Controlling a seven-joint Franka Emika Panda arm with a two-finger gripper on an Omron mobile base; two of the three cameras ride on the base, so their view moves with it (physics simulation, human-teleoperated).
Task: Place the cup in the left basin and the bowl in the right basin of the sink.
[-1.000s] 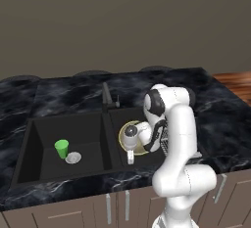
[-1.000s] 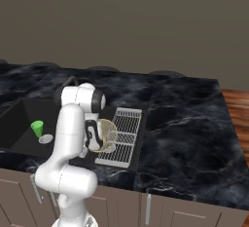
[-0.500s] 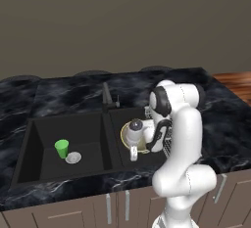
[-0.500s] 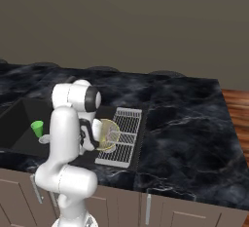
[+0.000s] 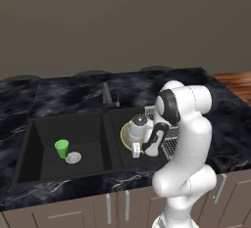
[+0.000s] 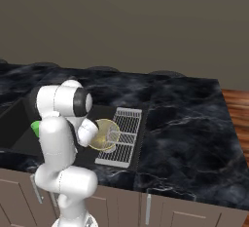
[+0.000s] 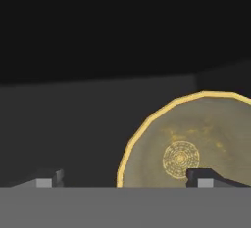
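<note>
The green cup (image 5: 62, 148) stands upright in the left basin (image 5: 44, 131) of the black sink, next to the silver drain (image 5: 73, 158). In the right base view, a sliver of the cup (image 6: 35, 127) peeks out behind my arm. The yellowish bowl (image 5: 126, 137) lies in the right basin (image 5: 117, 119), beside the wire rack (image 5: 168, 136). My gripper (image 5: 141, 149) hovers just above the bowl's near side. In the hand view the gripper (image 7: 125, 179) is open with nothing between its fingers, and one fingertip (image 7: 206, 175) sits over the bowl (image 7: 191, 139).
A dark slim faucet (image 5: 106, 97) rises behind the divider between the basins. The grey rack (image 6: 121, 136) borders the bowl (image 6: 103, 134) on the right. Black marble counter (image 6: 185, 119) stretches to the right, with a wooden floor beyond it.
My arm's shoulder and elbow have swung to the right and the hand has lifted slightly off the bowl. The bowl has shifted slightly to the right and the cup has stayed where it was.
</note>
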